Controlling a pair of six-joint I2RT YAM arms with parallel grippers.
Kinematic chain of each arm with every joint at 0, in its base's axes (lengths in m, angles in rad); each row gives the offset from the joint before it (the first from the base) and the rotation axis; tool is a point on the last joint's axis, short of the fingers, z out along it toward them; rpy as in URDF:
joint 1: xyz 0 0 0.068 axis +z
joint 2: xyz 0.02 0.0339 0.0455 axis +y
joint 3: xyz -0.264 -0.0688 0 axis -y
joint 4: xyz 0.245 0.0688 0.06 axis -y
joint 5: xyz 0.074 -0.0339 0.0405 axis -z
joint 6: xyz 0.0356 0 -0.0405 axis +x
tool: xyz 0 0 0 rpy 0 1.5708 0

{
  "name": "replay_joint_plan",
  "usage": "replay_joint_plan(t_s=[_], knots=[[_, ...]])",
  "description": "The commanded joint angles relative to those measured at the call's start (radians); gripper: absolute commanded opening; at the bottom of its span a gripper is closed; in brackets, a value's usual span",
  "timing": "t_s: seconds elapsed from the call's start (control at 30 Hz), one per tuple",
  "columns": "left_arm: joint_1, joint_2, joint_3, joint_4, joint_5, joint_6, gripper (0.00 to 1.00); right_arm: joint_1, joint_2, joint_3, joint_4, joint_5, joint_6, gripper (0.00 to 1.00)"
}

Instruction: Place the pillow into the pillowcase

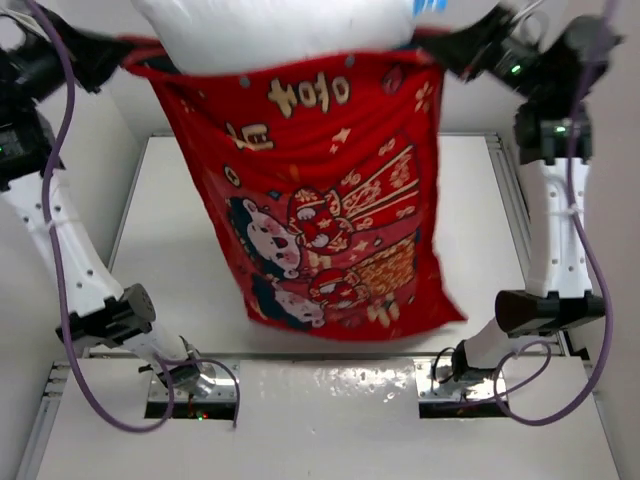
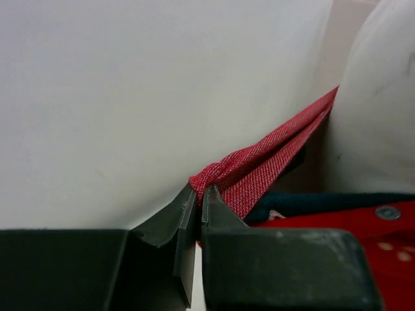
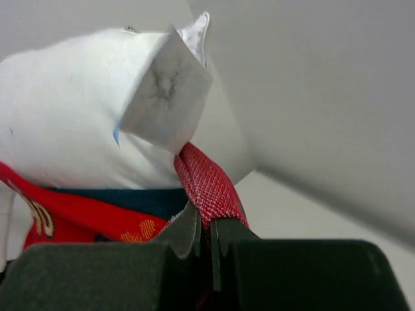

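You have the white table [image 1: 170, 250] under everything, and above it the red pillowcase [image 1: 320, 200] hangs lifted. Its long axis runs up and down, with the open mouth at the top and the closed end dangling low toward the arm bases, one bottom corner kicked out to the right. The pillow [image 1: 280, 35] sits in that mouth, its upper part bulging out above the red rim and the rest hidden inside the case. Your left gripper [image 2: 200, 191] is clenched on a bunched pinch of the mouth's left edge, and your right gripper [image 3: 204, 210] is clamped on the right edge the same way. Just above the right pinch, a small tag [image 3: 165, 97] sticks out from the pillow's corner.
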Motion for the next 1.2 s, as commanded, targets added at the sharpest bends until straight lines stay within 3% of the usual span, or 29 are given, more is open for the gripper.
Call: replay_joint_plan(t_s=[0.0, 0.03, 0.13, 0.2, 0.27, 0.3, 0.37, 0.43, 0.53, 0.6, 0.63, 0.7, 0.8, 0.87, 1.0, 1.17], knots=[[0.163, 0.018, -0.213, 0.002, -0.304, 0.087, 0.00, -0.098, -0.176, -0.307, 0.375, 0.224, 0.087, 0.00], [0.161, -0.022, -0.258, 0.039, -0.309, 0.096, 0.00, -0.094, -0.225, -0.437, 0.436, 0.247, 0.087, 0.00], [0.115, 0.002, -0.234, 0.009, -0.313, 0.133, 0.00, -0.092, -0.239, -0.399, 0.404, 0.272, 0.027, 0.00], [0.083, 0.045, -0.191, -0.026, -0.347, 0.138, 0.00, -0.098, -0.121, -0.233, 0.186, 0.333, -0.020, 0.00], [0.091, 0.114, -0.082, -0.066, -0.334, 0.088, 0.00, -0.152, -0.013, -0.065, 0.019, 0.289, 0.039, 0.00], [0.121, 0.131, -0.044, -0.060, -0.309, 0.058, 0.00, -0.173, 0.037, 0.026, 0.044, 0.234, 0.085, 0.00], [0.169, 0.122, -0.013, 0.048, -0.231, -0.056, 0.00, -0.199, 0.002, -0.007, 0.201, 0.177, 0.171, 0.00], [0.251, 0.047, -0.075, 0.230, -0.186, -0.159, 0.00, -0.218, -0.200, -0.259, 0.464, 0.208, 0.250, 0.00], [0.235, -0.039, -0.161, 0.285, -0.178, -0.134, 0.00, -0.219, -0.283, -0.355, 0.515, 0.241, 0.214, 0.00], [0.119, -0.069, -0.245, 0.260, -0.206, -0.050, 0.00, -0.204, -0.291, -0.418, 0.459, 0.257, 0.135, 0.00], [0.074, -0.065, -0.288, 0.181, -0.286, 0.042, 0.00, -0.190, -0.229, -0.406, 0.311, 0.257, 0.116, 0.00], [0.042, -0.027, -0.252, 0.080, -0.319, 0.078, 0.00, -0.195, -0.131, -0.240, 0.131, 0.194, 0.120, 0.00], [0.011, 0.044, -0.175, -0.075, -0.271, 0.112, 0.00, -0.126, -0.108, -0.254, 0.141, 0.154, 0.089, 0.00], [-0.075, 0.035, -0.200, -0.114, -0.261, 0.197, 0.00, -0.054, -0.190, -0.413, 0.216, 0.242, 0.030, 0.00], [-0.275, -0.024, -0.307, -0.200, -0.353, 0.403, 0.00, 0.127, -0.133, -0.363, 0.137, 0.283, -0.050, 0.00], [-0.487, -0.050, -0.362, -0.306, -0.433, 0.552, 0.28, 0.208, -0.014, -0.149, 0.141, 0.277, -0.024, 0.00]])
